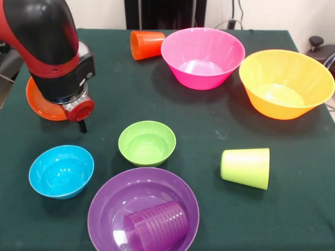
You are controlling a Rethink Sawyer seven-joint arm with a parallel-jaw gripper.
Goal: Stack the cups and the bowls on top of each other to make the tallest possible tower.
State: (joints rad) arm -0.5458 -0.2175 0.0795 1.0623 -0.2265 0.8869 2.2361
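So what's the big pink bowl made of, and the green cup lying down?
The pink bowl looks like shiny, smooth plastic: light glints inside it and faint ribs run down its wall. The lime green cup seems plastic too, but duller, with hardly any shine.

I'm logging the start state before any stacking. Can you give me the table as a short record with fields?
upright bowls: pink bowl, yellow bowl, green bowl, blue bowl, purple bowl
partly hidden: orange bowl, behind the arm
cups on their sides: orange cup, lime cup
cup in a bowl: purple cup, lying in the purple bowl
stacked so far: nothing
gripper: state unclear
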